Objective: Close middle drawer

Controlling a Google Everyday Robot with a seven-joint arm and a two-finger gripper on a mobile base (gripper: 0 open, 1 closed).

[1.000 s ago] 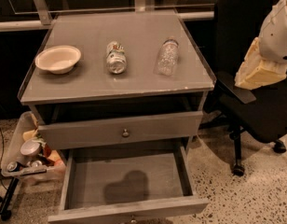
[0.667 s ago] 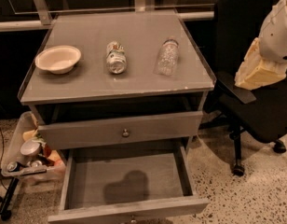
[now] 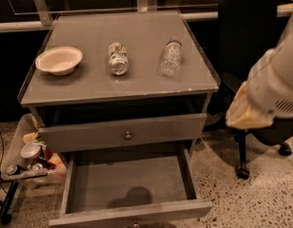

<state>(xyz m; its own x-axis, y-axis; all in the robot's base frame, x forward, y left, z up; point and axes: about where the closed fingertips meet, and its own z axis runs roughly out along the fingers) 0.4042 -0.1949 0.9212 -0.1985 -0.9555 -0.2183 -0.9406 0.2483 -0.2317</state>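
Nothing here carries writing I can make out: the can (image 3: 118,58), lying on its side at the middle of the cabinet top (image 3: 137,87), has a pale and green label too blurred to read, and the clear plastic bottle (image 3: 170,58), lying just to its right, shows no legible print. A shallow cream bowl (image 3: 59,60) stands upright toward the top's left side, well apart from the can. Below the top, the taller-fronted upper drawer (image 3: 122,132) is shut. Under it, at the bottom centre of the frame, the middle drawer (image 3: 130,182) is pulled far out, its grey inside bare but for a dark shadow near the low front panel. At the right edge a white and tan section of the robot arm (image 3: 272,91) hangs in front of a black office chair (image 3: 246,37). The gripper is shut. A cluttered bin (image 3: 25,158) holding cans sits at lower left on the speckled floor (image 3: 275,196).
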